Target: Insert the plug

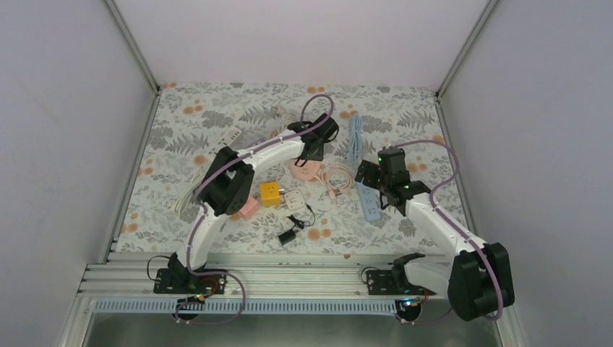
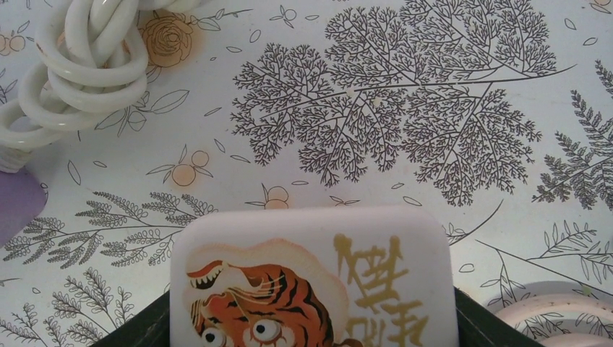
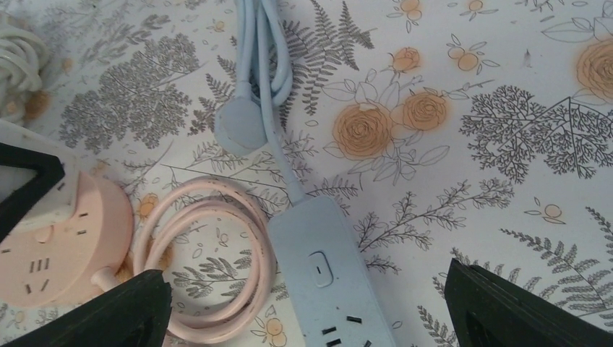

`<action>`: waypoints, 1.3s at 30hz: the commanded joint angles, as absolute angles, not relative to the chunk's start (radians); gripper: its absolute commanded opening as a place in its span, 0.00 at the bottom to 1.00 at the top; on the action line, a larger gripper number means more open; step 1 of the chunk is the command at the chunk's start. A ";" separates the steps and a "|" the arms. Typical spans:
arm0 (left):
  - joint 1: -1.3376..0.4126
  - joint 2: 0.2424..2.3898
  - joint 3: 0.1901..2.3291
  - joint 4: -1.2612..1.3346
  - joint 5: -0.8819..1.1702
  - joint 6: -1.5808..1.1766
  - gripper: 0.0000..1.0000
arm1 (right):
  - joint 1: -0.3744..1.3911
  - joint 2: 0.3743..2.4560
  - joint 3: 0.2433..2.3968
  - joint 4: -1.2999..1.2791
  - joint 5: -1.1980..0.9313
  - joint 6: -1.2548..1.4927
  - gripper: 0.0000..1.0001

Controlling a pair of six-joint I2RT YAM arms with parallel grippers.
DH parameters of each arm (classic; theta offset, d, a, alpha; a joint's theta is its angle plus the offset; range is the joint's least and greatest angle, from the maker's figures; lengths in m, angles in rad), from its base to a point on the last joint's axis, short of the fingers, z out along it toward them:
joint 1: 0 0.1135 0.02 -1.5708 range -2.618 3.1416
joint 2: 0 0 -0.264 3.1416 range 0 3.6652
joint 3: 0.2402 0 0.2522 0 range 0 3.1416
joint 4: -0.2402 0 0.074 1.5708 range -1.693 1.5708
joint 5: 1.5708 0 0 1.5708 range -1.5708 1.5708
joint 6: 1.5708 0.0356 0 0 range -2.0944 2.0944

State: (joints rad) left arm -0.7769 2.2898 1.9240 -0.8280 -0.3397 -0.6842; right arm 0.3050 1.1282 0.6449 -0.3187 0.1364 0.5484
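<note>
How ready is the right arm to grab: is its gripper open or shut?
Open. The right gripper has its fingers far apart at the wrist view's lower corners; the blue power strip lies between them, ungripped.

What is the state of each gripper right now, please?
Left gripper: closed on the tiger-print plug.
Right gripper: open, holding nothing, over the blue power strip.
</note>
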 commanded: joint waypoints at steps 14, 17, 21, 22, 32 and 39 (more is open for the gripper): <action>-0.739 2.318 2.085 -0.925 -0.220 -0.586 0.88 | 0.296 1.124 0.718 -0.376 0.192 0.528 0.97; -0.738 2.257 2.079 -0.897 -0.230 -0.573 0.98 | 0.296 1.111 0.728 -0.382 0.202 0.516 0.96; -0.736 2.127 1.982 -0.824 -0.276 -0.576 1.00 | 0.297 1.091 0.734 -0.377 0.167 0.480 0.97; -0.735 2.085 1.940 -0.792 -0.282 -0.575 1.00 | 0.299 1.089 0.735 -0.371 0.147 0.468 0.97; -0.664 1.470 1.269 -0.301 -0.230 -0.564 1.00 | 0.454 1.174 0.851 -0.388 0.039 0.434 0.94; -0.639 1.069 0.938 -0.255 -0.338 -0.572 1.00 | 0.724 1.414 1.033 -0.393 0.106 0.529 0.91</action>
State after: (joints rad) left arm -0.6392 1.2064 1.0428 -0.3275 -0.2790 -0.5682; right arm 0.6052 1.3071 0.9508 -0.3908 0.0666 0.4690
